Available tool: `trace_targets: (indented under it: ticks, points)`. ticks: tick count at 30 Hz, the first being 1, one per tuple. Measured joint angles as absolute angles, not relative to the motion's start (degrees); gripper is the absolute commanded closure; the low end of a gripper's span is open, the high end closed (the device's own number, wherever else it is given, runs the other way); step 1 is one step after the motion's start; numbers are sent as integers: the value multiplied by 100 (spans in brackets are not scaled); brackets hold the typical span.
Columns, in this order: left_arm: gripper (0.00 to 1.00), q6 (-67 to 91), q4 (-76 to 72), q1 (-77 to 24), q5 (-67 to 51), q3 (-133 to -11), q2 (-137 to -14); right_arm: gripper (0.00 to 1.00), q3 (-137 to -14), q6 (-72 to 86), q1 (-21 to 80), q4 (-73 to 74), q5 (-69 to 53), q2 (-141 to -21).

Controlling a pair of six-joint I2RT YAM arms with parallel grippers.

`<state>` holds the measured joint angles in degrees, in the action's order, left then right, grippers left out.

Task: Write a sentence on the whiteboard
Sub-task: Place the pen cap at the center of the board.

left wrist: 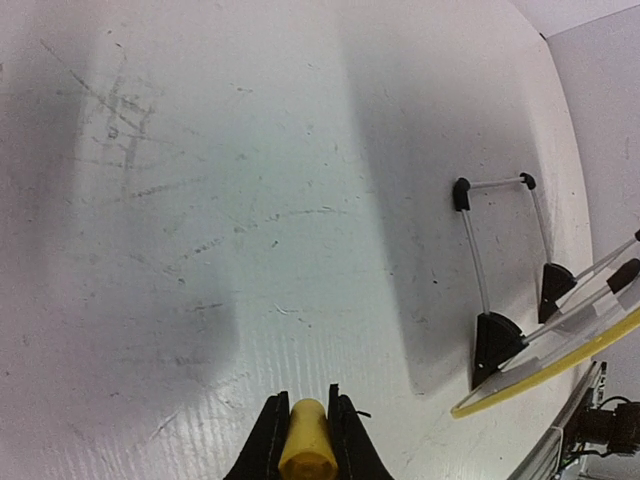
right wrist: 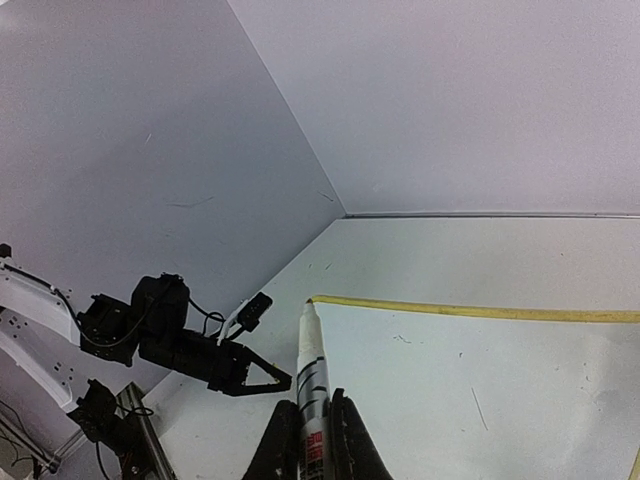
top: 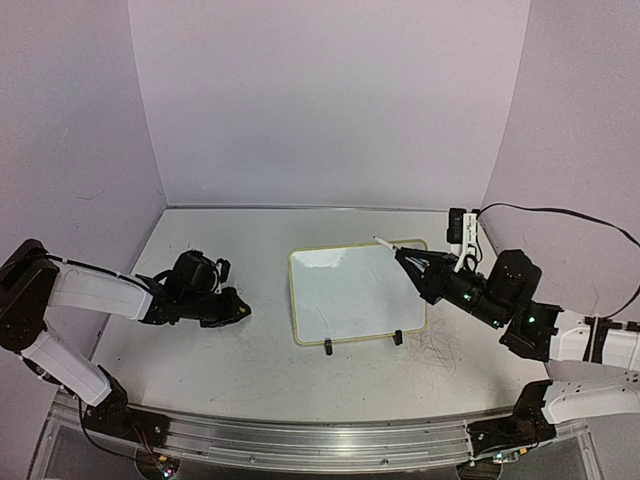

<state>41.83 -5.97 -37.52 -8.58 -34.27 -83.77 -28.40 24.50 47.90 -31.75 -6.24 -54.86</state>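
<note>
The whiteboard (top: pixel 350 298) lies mid-table, its two black clip feet (top: pixel 327 347) toward me. Its face is blank; no sentence shows on it. My right gripper (top: pixel 402 254) is shut on a white pen (top: pixel 386 244), whose tip shows at the board's far edge, right of its middle, in the top view. In the right wrist view the pen (right wrist: pixel 311 345) sticks out between the jaws of that gripper (right wrist: pixel 313 400) to the yellow-rimmed corner of the whiteboard (right wrist: pixel 480 380); contact cannot be told. My left gripper (top: pixel 243 312) rests left of the board. It (left wrist: pixel 305 402) is shut on a yellow pen cap (left wrist: pixel 305 440).
A black device with a cable (top: pixel 458 225) sits on my right arm. The board's wire stand and black feet (left wrist: pixel 495 345) show at the right of the left wrist view. Purple walls close three sides. A metal rail (top: pixel 300 440) runs along the front edge.
</note>
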Motion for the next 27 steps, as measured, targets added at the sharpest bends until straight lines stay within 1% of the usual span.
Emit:
trace_targets:
  ticks: [6, 16, 22, 27]
  points:
    - [86, 4027, -371, -3788, -445, -3506, -8535, 100, -2858, 2401, 4790, -3158, -598, -5580]
    - [77, 3880, -142, -3829, -228, -3608, -8763, 100, -2864, 2401, 4790, -3159, -549, -5579]
    - [67, 3861, -135, -3833, -168, -3632, -8788, 100, -2864, 2403, 4790, -3159, -539, -5577]
    - [61, 3846, -133, -3833, -133, -3632, -8788, 100, -2864, 2403, 4790, -3159, -539, -5569]
